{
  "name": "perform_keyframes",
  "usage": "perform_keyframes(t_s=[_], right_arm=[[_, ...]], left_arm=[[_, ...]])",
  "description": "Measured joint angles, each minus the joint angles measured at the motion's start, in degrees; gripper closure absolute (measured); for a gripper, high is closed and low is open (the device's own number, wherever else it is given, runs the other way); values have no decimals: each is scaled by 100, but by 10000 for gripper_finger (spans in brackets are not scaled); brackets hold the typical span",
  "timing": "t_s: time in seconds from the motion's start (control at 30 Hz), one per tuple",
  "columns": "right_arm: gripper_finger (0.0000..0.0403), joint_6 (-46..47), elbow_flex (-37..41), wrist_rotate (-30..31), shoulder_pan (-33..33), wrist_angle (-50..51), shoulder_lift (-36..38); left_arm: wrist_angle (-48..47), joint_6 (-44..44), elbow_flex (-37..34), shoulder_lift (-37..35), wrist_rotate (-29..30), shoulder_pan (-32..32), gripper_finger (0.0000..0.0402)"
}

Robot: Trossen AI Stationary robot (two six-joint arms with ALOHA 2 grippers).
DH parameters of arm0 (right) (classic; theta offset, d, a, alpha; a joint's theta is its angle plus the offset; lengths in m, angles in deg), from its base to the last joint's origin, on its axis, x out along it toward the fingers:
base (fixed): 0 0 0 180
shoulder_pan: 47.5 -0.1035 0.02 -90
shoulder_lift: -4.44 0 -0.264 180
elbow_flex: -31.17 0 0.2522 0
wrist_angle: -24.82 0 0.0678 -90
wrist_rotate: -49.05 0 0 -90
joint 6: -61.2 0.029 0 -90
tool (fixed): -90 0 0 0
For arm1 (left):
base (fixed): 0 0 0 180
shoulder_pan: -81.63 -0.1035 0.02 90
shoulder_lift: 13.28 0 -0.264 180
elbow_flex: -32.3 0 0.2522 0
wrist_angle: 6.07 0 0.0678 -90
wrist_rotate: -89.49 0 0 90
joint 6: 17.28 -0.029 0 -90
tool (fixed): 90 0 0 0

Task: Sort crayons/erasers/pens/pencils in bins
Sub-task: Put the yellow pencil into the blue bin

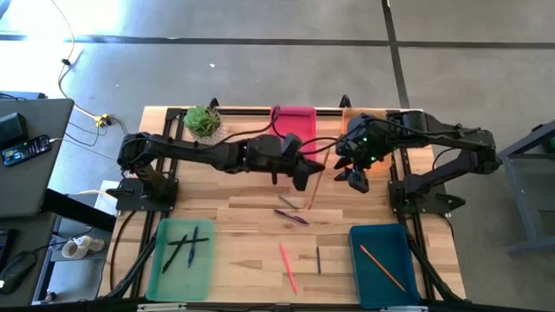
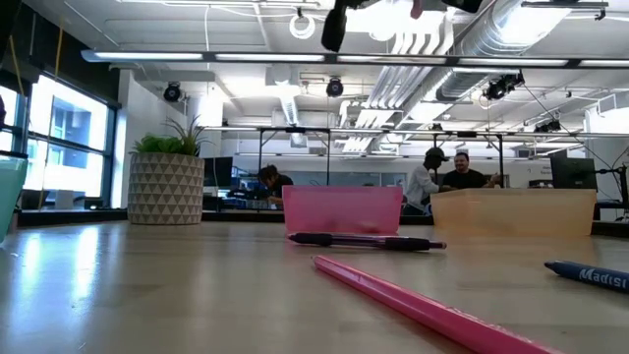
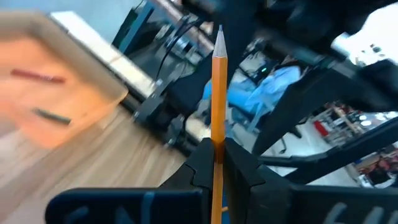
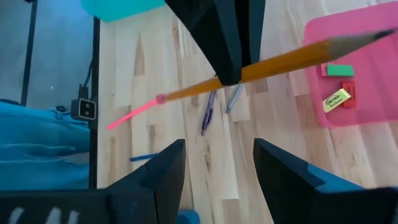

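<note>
My left gripper (image 1: pixel 303 179) is shut on an orange pencil (image 1: pixel 316 187) above the middle of the table. My right gripper (image 4: pixel 217 171) hangs open just right of it (image 1: pixel 355 178), with nothing between its fingers. The pink bin (image 1: pixel 293 120) at the far edge holds green, red and yellow erasers (image 4: pixel 341 87). The orange bin (image 3: pixel 56 99) beside it holds a red crayon (image 3: pixel 37 76) and a dark one. The light green bin (image 1: pixel 180 256) holds dark pens. The teal bin (image 1: pixel 388 264) holds an orange pencil (image 1: pixel 381 264). My left gripper pinches the pencil's shaft (image 4: pixel 249 70) between its two fingertips (image 3: pixel 202 158), between the middle and the sharpened tip. The fingers reach roughly level from the table's left and lie across the pencil. It is lifted clear of the table, tilted, its point (image 3: pixel 219 31) free.
On the bare wood lie a pink pencil (image 1: pixel 288 264), a short dark stick (image 1: pixel 318 258) and pens (image 1: pixel 291 214). A potted plant (image 1: pixel 204 121) stands at the far left. The low view shows a black pen (image 2: pixel 364 241), a blue pen (image 2: pixel 590 273) and people beyond the table.
</note>
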Motion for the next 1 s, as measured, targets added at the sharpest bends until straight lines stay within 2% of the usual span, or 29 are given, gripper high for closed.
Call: perform_keyframes(t_s=[0.4, 0.6, 0.7, 1.0], right_arm=[[222, 492, 0, 19, 2, -960, 0], [227, 599, 0, 25, 2, -1236, -1], [252, 598, 0, 25, 2, -1211, 0], [382, 634, 0, 25, 4, -1169, -2]], left_arm=[[1087, -435, 1, 0, -62, -105, 399], [1206, -656, 1, 2, -62, -105, 399], [1206, -743, 1, 2, -62, -105, 399], [1207, -1140, 1, 2, -73, -96, 398]])
